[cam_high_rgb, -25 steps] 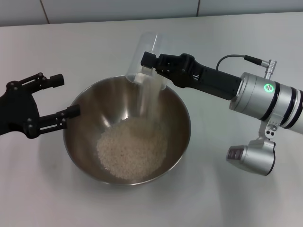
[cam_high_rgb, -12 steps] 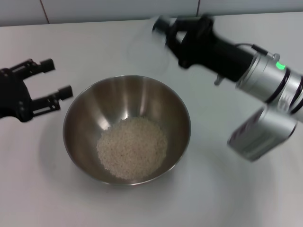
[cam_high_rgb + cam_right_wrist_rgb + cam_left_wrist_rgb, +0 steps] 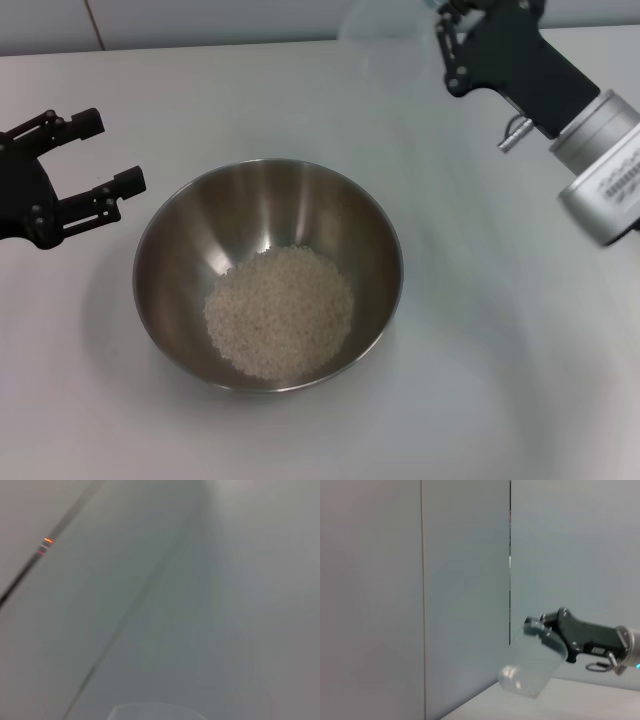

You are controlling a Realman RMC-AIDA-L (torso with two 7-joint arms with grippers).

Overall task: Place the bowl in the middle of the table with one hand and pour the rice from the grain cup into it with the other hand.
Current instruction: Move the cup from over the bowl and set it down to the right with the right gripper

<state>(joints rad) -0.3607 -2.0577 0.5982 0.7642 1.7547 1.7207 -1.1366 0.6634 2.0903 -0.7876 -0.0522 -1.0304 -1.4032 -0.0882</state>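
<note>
The steel bowl (image 3: 180, 235) stands on the white table (image 3: 500, 390) with a heap of rice (image 3: 280, 312) in its bottom. My left gripper (image 3: 108, 150) is open and empty, a little left of the bowl's rim and apart from it. My right gripper (image 3: 447, 35) is raised at the far right, behind the bowl, and is shut on the clear grain cup (image 3: 390, 35). The cup looks empty. The left wrist view shows the same cup (image 3: 532, 662) tilted, held by the right gripper (image 3: 542, 626). The cup's rim (image 3: 155, 711) shows faintly in the right wrist view.
A pale wall with dark seams (image 3: 250, 20) runs along the table's far edge. The right arm's silver wrist (image 3: 600, 170) hangs over the table's right side. Bare tabletop lies in front of the bowl and to both sides.
The rice stream has stopped. My right gripper has lifted the cup up and back to the right, away from the bowl. My left gripper has drawn left off the bowl's rim.
</note>
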